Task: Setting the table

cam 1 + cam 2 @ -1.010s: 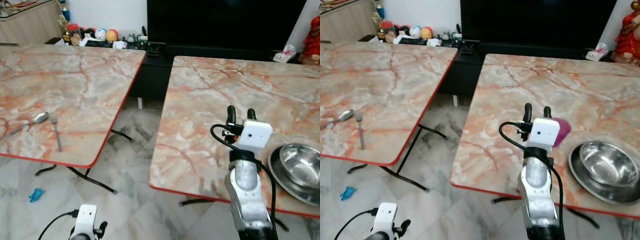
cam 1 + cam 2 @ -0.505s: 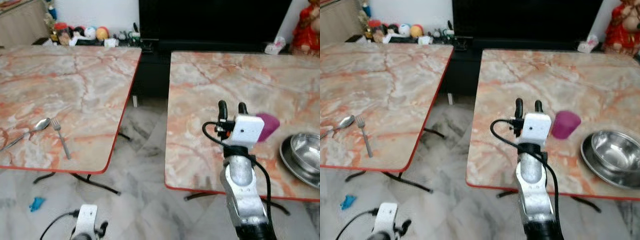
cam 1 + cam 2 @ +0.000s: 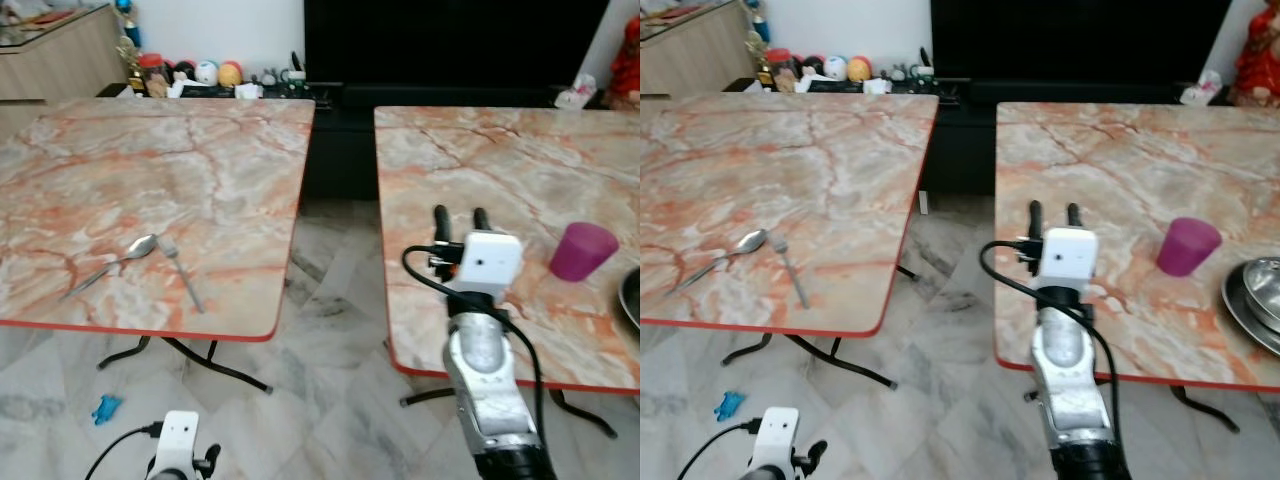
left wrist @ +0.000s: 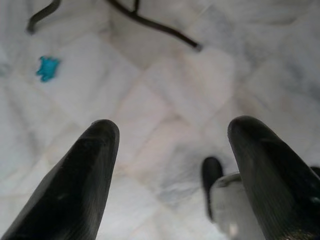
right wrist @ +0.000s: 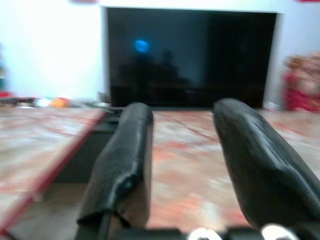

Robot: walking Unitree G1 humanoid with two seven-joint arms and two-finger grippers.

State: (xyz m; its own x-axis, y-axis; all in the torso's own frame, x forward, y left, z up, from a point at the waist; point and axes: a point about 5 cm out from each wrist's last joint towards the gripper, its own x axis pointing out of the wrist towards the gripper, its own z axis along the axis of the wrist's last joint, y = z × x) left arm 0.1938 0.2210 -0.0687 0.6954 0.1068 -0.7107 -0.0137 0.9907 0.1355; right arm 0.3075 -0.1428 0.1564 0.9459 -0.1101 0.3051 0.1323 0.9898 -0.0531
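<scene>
Facing 2 marble desks with a gap of floor between them. On the left desk [image 3: 150, 190], a spoon [image 3: 112, 266] and a fork [image 3: 184, 275] lie close together near the front edge, heads almost touching. On the right desk [image 3: 480, 160], a purple cup [image 3: 582, 250] stands upright, with the rim of a steel bowl [image 3: 1258, 298] just beyond it at the far right.

Compared with 1 second ago, whole view swung leftward: spoon and fork now nearer centre, bowl nearly out of frame. Camera turn, not any shift of the things.

Right gripper [image 3: 455, 213] raised over the right desk's near edge, jaws spread, holding nothing. Left gripper [image 4: 170, 165] hanging low over the floor, jaws spread and empty too.

Probably turning toward the cutlery for a pickup; nothing gathered yet, so the setting looks barely begun.
</scene>
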